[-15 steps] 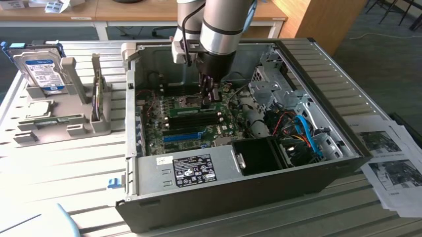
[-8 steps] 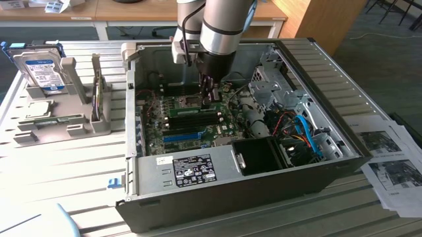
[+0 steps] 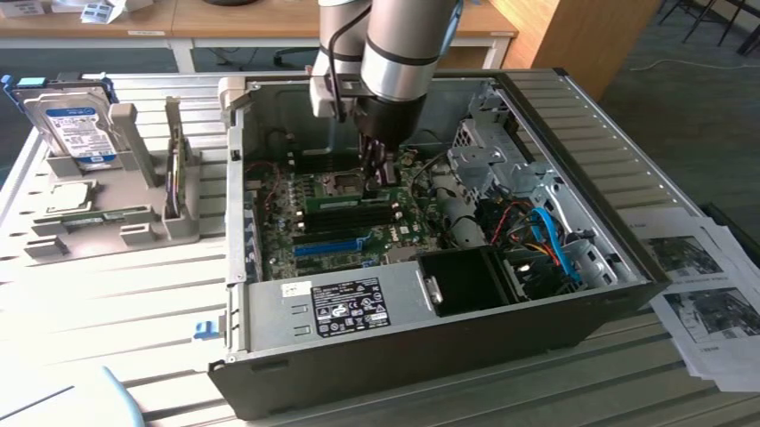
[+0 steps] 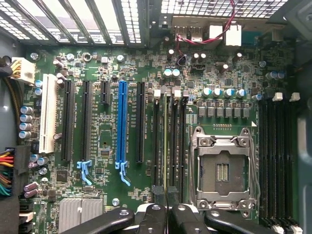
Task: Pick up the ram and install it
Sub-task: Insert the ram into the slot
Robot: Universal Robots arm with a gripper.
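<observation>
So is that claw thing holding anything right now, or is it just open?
Gripper: jaws closed on the ram, a thin green stick held edge-on just above the motherboard.

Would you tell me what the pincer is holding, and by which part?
The pincer appears to pinch the thin green ram circuit-board stick by one end.

Legible text: none you can read. Print present but too small to make out:
- black sticker (image 3: 347, 305) on the computer case (image 3: 618, 200)
- blue-and-white label (image 3: 74, 132) on the hard drive (image 3: 60, 100)
- printed sheets (image 3: 707, 294) on the counter (image 3: 107, 302)
- white lettering on the motherboard (image 4: 105, 146)
</observation>
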